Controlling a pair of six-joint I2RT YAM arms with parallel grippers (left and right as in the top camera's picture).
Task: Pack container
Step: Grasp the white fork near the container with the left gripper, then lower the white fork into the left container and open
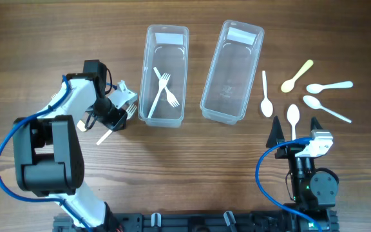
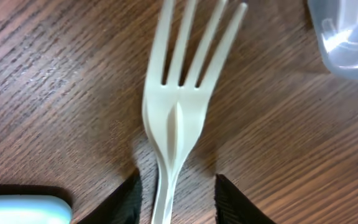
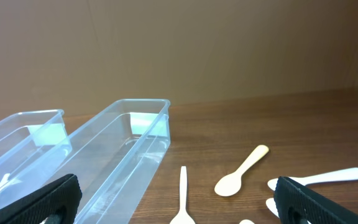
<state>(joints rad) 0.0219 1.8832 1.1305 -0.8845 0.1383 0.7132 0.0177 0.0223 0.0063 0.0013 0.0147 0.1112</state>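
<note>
at the table's left, my left pincer (image 2: 178,198) straddles a white fork (image 2: 174,118) lying flat on the wood. its fingers (image 2: 232,202) are apart, with a gap either side of the handle, not touching it. just to the fork's right stands a clear tub (image 1: 169,51) with two forks (image 1: 163,87) crossed inside, and a second tub (image 1: 232,71) sits beside that. each has a pale label at its far end — too small to read. my right pincer (image 1: 295,131) hangs spread wide near the loose spoons (image 1: 266,106).
</note>
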